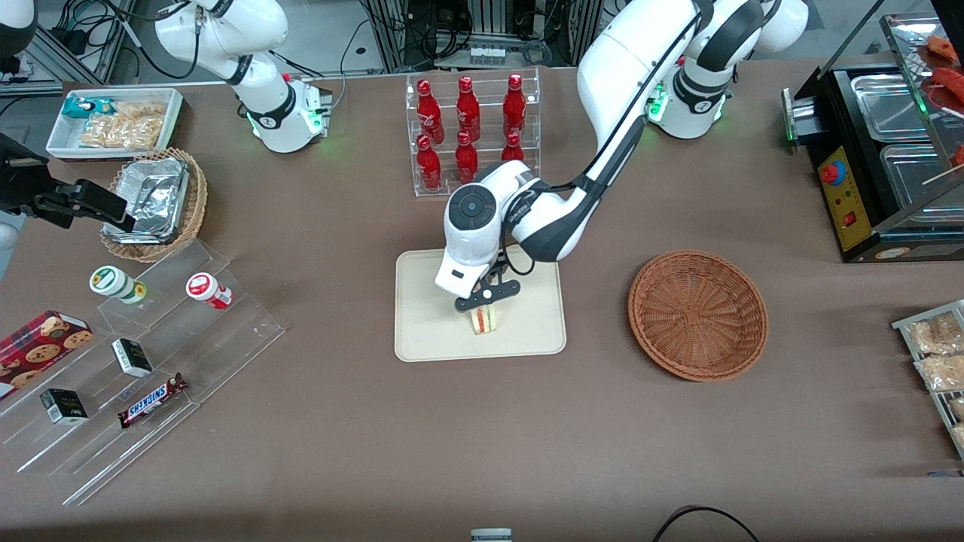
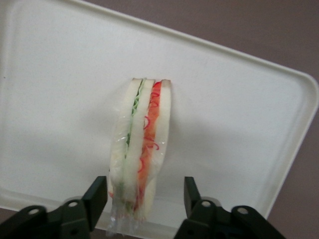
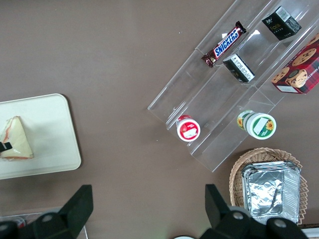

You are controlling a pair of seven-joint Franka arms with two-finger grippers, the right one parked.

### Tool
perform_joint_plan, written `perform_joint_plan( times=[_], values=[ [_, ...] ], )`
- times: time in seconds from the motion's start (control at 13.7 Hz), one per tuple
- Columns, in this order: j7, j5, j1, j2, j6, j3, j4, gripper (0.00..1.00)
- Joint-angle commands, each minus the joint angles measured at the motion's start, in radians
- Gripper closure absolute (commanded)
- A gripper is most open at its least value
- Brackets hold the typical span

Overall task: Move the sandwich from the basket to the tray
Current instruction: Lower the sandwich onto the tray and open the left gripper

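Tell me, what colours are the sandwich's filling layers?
Green and red-orange between pale bread, clearest in the left wrist view: the sandwich stands on the tray, between the open end effector fingers.

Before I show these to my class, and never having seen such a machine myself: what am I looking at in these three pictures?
Two white robot arms stand at a brown table. The front view looks down on it all; the other two come from cameras on the arms' wrists. One arm works. Its gripper, two black fingers, is low over the cream tray, open on either side of the sandwich, which stands on the tray. The reddish basket it should come from sits empty beside the tray, toward the working arm's end. Also there: red bottles in a clear rack, snacks on clear steps and a foil-filled basket.
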Motion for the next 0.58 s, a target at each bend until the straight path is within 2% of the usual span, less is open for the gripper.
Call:
perform_joint_plan(
  times=[0.0,0.36,0.51],
  values=[
    [-0.016,0.008,-0.007,-0.089,-0.036,0.011,-0.022,0.00],
    [0.024,0.018,0.013,-0.172,-0.240,0.038,-0.027,0.00],
    [0.081,0.013,0.015,-0.198,-0.333,0.087,-0.028,0.00]
  ],
)
